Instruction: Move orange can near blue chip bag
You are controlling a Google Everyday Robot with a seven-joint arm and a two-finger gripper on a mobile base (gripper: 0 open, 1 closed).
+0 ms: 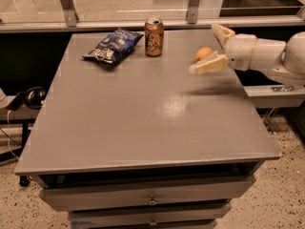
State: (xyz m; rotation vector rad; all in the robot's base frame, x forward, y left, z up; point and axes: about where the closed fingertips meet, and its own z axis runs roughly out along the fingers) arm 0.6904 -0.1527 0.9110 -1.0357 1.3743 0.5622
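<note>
The orange can stands upright near the table's back edge, just right of the blue chip bag, which lies flat at the back left. My gripper is open and empty above the table's right side, well right of the can. Its two pale fingers are spread wide. A small round orange fruit lies on the table between and behind the fingers.
The grey table has drawers at its front. A glass-and-metal rail runs behind it. Black headphones lie on a shelf at the left. My white arm reaches in from the right.
</note>
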